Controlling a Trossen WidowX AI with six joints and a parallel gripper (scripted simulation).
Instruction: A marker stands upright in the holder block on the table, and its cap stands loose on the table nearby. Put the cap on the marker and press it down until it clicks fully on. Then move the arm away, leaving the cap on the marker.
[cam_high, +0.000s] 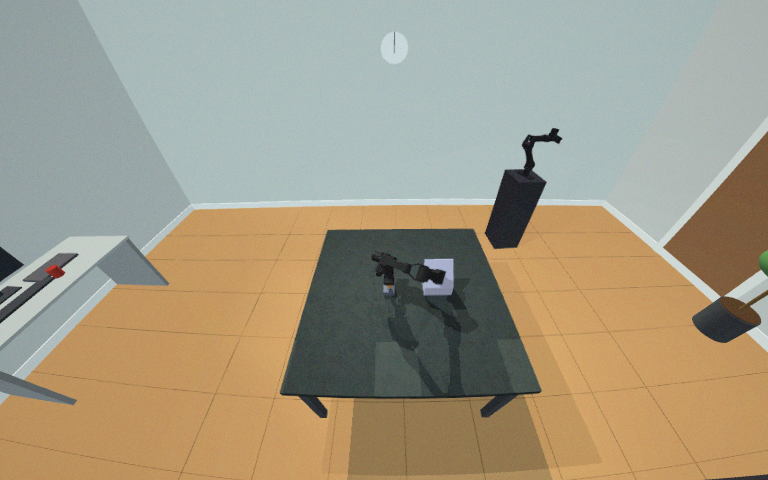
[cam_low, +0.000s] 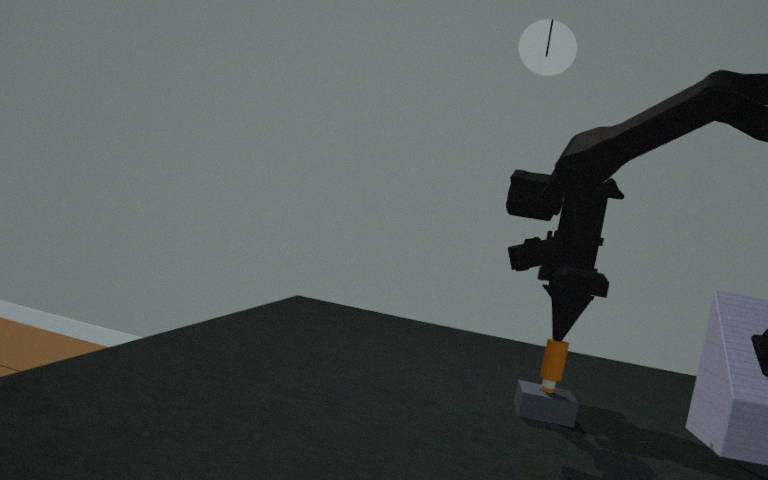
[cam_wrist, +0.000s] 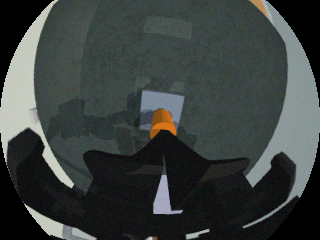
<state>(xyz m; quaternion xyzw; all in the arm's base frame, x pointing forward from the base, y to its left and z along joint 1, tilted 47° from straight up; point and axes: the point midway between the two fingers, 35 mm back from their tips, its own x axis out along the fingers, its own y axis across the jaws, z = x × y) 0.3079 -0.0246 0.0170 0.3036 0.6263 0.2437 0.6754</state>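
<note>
Top: the black parallel-jaw gripper (cam_high: 388, 278) is seen over the small grey holder block (cam_high: 389, 290), toward the far edge of the dark rectangular table (cam_high: 351, 362), just beside the pale lilac box (cam_high: 438, 277).

Exterior: the orange cylindrical cap (cam_low: 553, 360) is seated on the white marker (cam_low: 547, 387), upright in the block (cam_low: 545, 403). Jaws are closed together, nothing clamped; the tip (cam_low: 559, 336) is set against the cap top.

Wrist: the cap (cam_wrist: 160, 122) is seen just ahead of the closed fingers.
</note>
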